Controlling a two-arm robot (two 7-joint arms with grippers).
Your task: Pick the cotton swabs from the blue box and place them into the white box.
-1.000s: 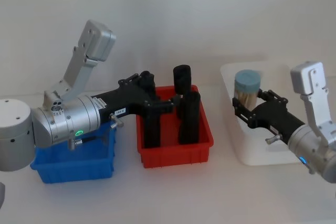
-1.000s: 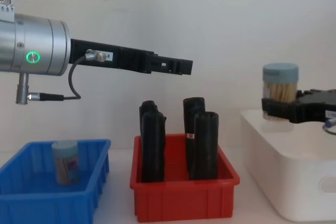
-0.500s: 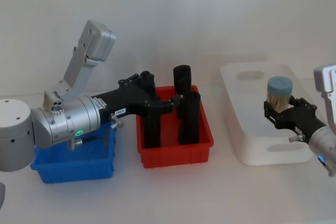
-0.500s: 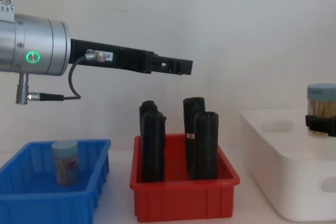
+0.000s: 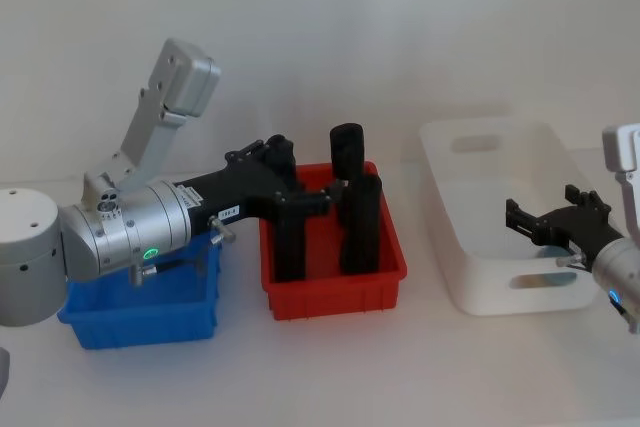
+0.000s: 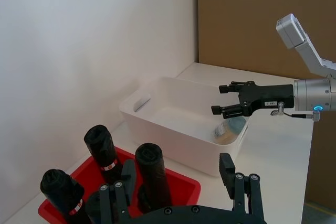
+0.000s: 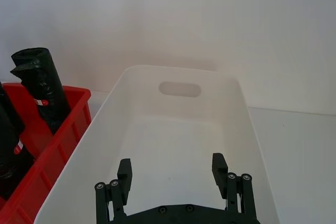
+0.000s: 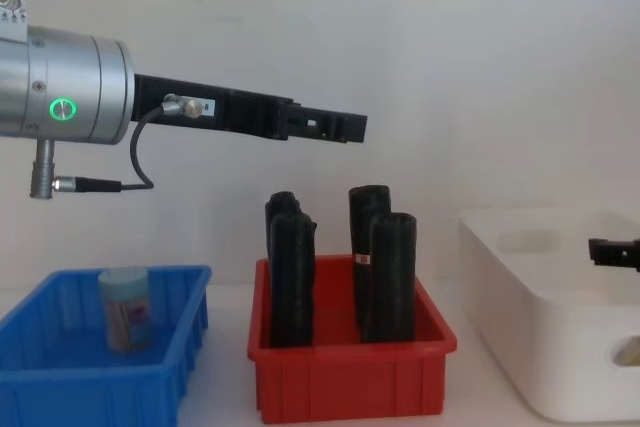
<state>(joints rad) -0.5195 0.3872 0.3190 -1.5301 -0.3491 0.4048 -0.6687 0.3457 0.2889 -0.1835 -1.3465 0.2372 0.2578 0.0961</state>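
One cotton swab tub (image 8: 125, 309) with a pale teal lid stands upright in the blue box (image 8: 60, 372), which also shows under my left arm (image 5: 140, 315). Another tub (image 6: 229, 129) lies tilted on the floor of the white box (image 6: 157, 109), just below my right gripper (image 6: 219, 99). That gripper (image 7: 171, 170) hovers open and empty over the white box (image 7: 152, 129), near its front right part (image 5: 545, 212). My left gripper (image 6: 177, 169) is open and empty, held high above the red bin (image 8: 350, 127).
A red bin (image 5: 335, 292) between the two boxes holds several tall black rolls (image 8: 390, 277) standing upright. My left arm's silver body (image 5: 125, 232) reaches over the blue box. A plain white wall stands close behind the table.
My right gripper carried the tub rightward and lower over the white box, then opened; the tub now lies inside the box. The left arm has not moved.
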